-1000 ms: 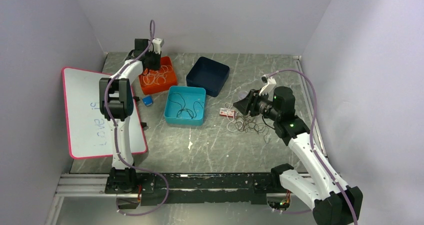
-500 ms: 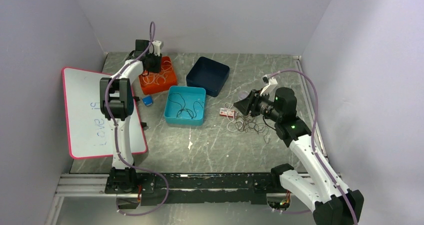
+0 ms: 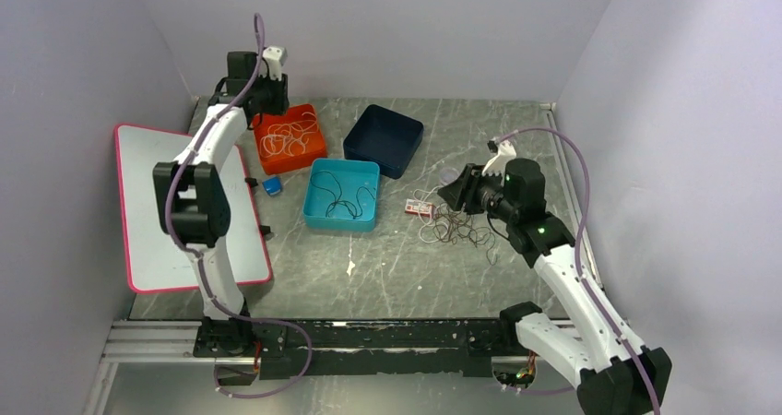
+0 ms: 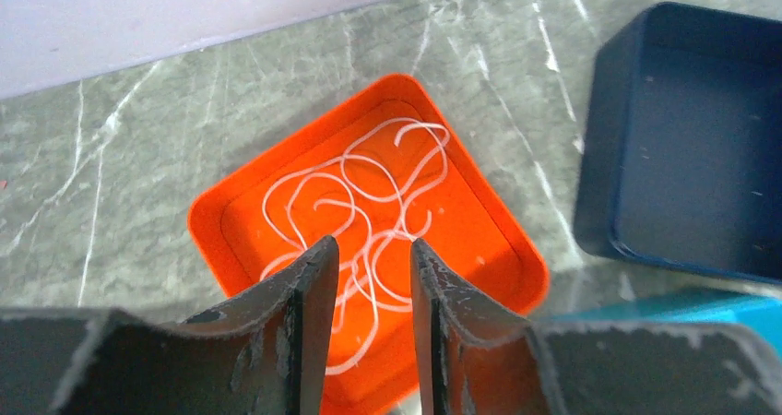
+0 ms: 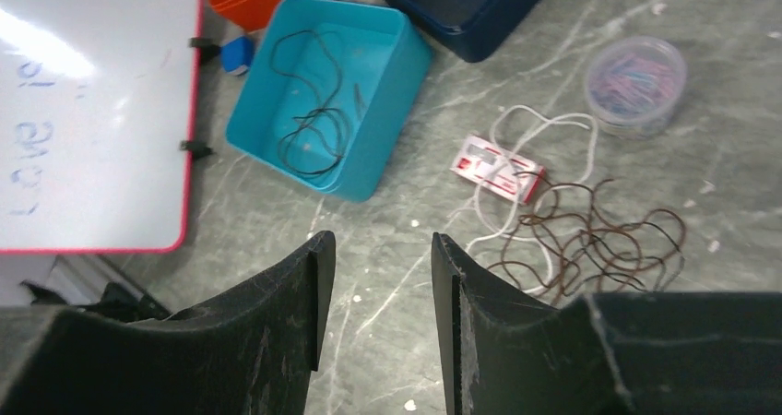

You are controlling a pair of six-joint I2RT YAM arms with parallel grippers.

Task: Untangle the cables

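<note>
Both grippers part-open and empty, each above its own patch of cables.
Your left gripper (image 4: 371, 249) hangs over the orange tray (image 4: 214, 219), jaws a little apart with nothing between them. White cables (image 4: 369, 171) lie looped inside it, and the navy tray (image 4: 599, 148) sits just beside. Your right gripper (image 5: 380, 242), likewise parted and empty, is above the surface (image 5: 738, 111) near the brown-and-white tangle (image 5: 590, 240). A red-and-white packet (image 5: 493, 168) lies among its white strands, with a clear tub of paper clips (image 5: 636, 74) close by. The teal tray (image 5: 392, 65) holds a black cable (image 5: 309, 124).
</note>
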